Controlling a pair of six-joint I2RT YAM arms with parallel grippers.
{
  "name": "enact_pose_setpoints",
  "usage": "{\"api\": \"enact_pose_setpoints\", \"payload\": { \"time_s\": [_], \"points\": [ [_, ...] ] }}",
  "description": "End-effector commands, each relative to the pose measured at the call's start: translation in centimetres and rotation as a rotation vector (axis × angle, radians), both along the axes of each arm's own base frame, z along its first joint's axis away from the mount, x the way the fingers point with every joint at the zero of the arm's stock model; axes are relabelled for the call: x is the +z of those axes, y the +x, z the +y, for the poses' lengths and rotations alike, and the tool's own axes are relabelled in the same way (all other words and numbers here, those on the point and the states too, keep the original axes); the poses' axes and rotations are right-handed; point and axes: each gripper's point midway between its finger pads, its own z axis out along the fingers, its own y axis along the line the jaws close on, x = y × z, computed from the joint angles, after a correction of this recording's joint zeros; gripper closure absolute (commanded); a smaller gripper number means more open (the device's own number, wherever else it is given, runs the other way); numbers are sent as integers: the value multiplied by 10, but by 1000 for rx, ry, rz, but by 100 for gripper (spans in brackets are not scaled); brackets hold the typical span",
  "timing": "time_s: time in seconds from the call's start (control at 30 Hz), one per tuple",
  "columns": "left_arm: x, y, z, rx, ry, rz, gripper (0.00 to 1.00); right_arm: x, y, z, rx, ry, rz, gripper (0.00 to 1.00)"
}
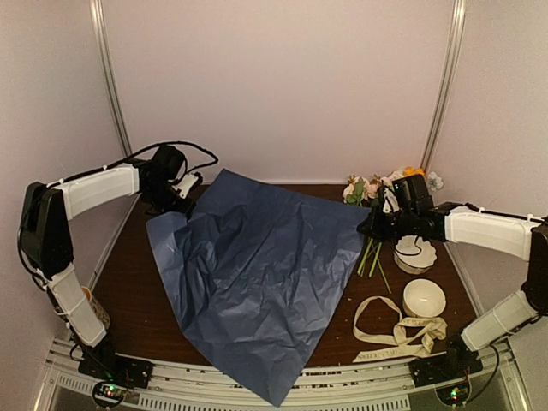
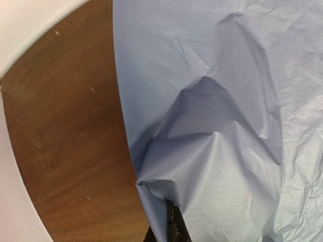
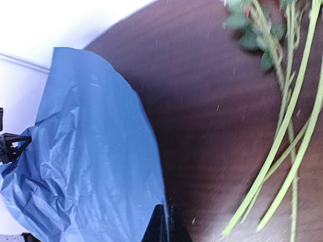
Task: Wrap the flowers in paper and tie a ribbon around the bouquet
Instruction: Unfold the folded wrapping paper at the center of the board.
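Two pincers are pressed tight, each with its jaws together on the paper: the right gripper pinches the sheet's right-hand corner, where the right wrist view shows the blue edge running straight into the closed fingertips, and the left gripper nips the far-left edge near the far-left corner of the table, the paper bunching into a raised fold just ahead of its fingertip. Between those two grips the sheet spans the middle of the table as a tilted square, its near corner hanging over the near edge. Outward from the right gripper, the flowers lie on bare wood just beside it on the right, apart from the paper, with blooms toward the far right corner and the thin green stems pointing back toward the near edge, so their long axis runs roughly alongside the sheet's right side, not across it. By my judgement the right arm is far the nearer to them, and the bunch would have to come leftward onto the sheet for wrapping. Further out, near the near right corner, the ribbon lies in loose loops beside a round white bowl, well apart from both grips
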Motion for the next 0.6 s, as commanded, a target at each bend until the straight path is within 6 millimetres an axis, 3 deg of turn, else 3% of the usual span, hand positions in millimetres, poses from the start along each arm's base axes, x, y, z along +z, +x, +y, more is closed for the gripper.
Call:
{"api": "enact_pose_setpoints", "payload": {
  "time_s": [0.0, 0.07, 0.17, 0.33, 0.47, 0.57],
  "points": [
    [21, 54, 6, 35, 18, -111, 82, 5, 26, -26, -75, -128, -52, 100],
    [20, 69, 14, 65, 40, -112, 46, 4, 31, -22, -76, -114, -50, 100],
    [31, 90, 45, 202, 32, -117, 27, 4, 38, -21, -101, -90, -58, 100],
    [62, 96, 109, 427, 23, -164, 19, -2, 45, -29, -148, -120, -66, 100],
    [76, 74, 108, 426, 29, -176, 17, -7, 48, -29, -170, -110, -53, 100],
    [67, 38, 92, 400, 57, -152, 19, -11, 46, -34, -221, -84, -56, 100]
  ]
}}
